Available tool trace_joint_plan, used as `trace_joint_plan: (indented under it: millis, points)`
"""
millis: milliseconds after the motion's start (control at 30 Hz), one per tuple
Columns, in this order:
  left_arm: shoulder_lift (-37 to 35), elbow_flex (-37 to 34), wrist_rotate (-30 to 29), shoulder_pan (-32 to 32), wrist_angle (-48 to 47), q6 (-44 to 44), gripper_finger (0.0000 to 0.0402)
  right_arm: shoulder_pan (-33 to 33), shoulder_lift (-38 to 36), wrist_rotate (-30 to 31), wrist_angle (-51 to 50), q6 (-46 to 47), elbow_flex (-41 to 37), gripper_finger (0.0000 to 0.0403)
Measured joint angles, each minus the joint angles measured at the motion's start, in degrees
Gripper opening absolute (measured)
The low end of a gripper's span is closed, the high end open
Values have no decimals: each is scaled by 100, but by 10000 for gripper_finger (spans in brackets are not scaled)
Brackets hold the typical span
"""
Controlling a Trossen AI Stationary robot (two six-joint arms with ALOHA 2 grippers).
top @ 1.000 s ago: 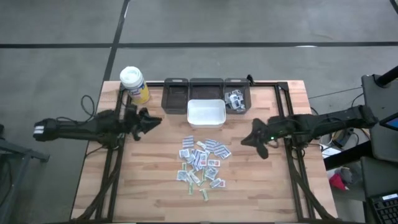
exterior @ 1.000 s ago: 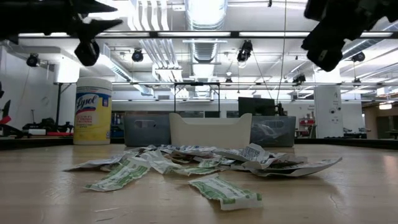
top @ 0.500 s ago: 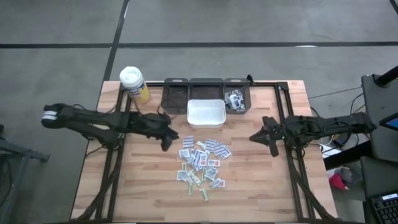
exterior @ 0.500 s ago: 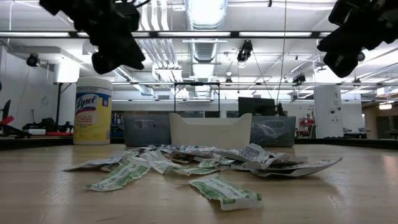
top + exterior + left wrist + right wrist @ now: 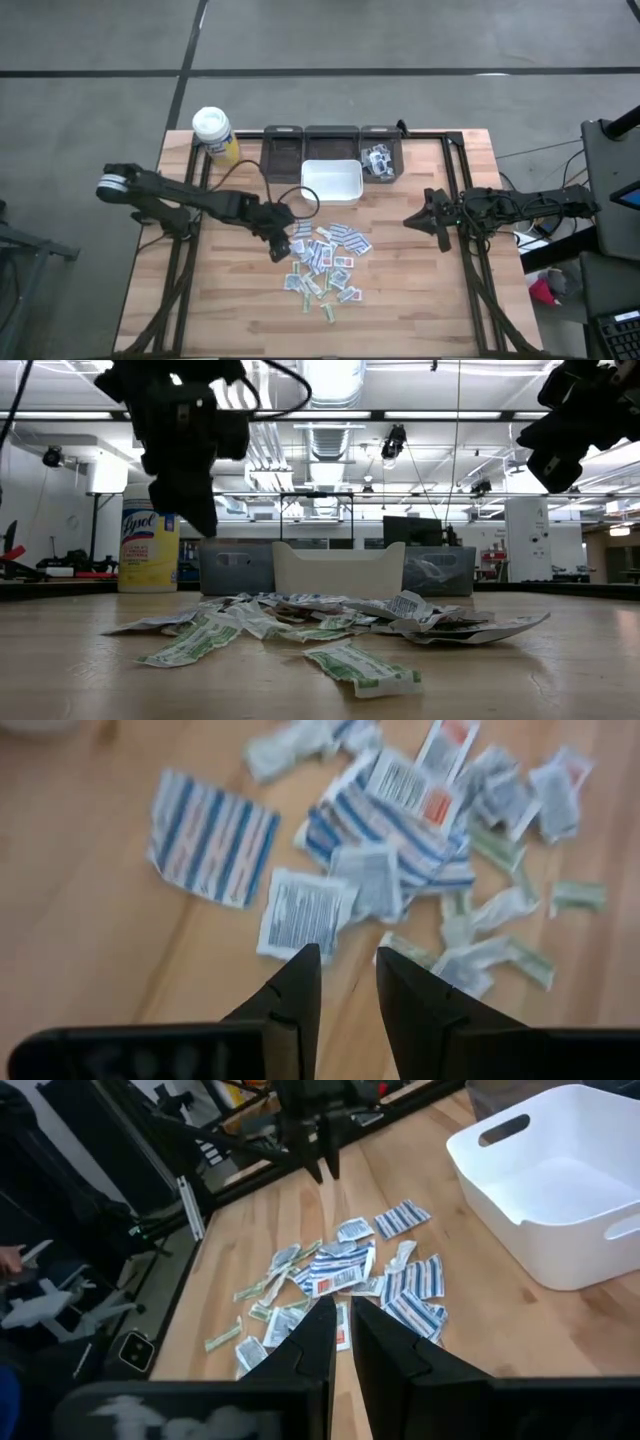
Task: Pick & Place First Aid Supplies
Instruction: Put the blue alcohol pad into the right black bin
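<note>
Over the last second the left arm was swung in from the table's left edge, beside the yellow bottle (image 5: 215, 135), and its gripper (image 5: 279, 246) was brought to the left margin of the pile of packets (image 5: 325, 260), hanging above it without contact; the right gripper (image 5: 432, 220) was drawn back a little toward the right side and was parked well apart from the pile. This was taken to mean that a pick by the left arm was being set up, with no packet yet lifted; the pile lay on the bare wood in front of the white bin (image 5: 332, 182), which appeared empty, while the dark tray (image 5: 381, 160) behind it held a few items. In the left wrist view the left fingers (image 5: 295, 990) were seen narrowly parted with nothing between them, aimed at a white printed packet (image 5: 305, 913) beside a blue-striped one (image 5: 212, 837), a detail not resolved from above. The low view showed what the overhead one could not: the left gripper (image 5: 190, 460) was clear of the packets (image 5: 330, 625) in height, and several packets were curled up off the table. The right wrist view showed the right fingers (image 5: 318, 1342) nearly closed and empty, with the other arm's gripper (image 5: 318, 1140) across the pile
</note>
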Motion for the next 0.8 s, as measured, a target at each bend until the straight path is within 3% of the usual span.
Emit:
trace_joint_plan:
  millis: [400,800]
  points:
    - [832,0,13,2,159,3,94,0,0,0,4,-1,44,34]
    - [988,224,-22,0,184,353,94,-1,4,2,2,1,50,34]
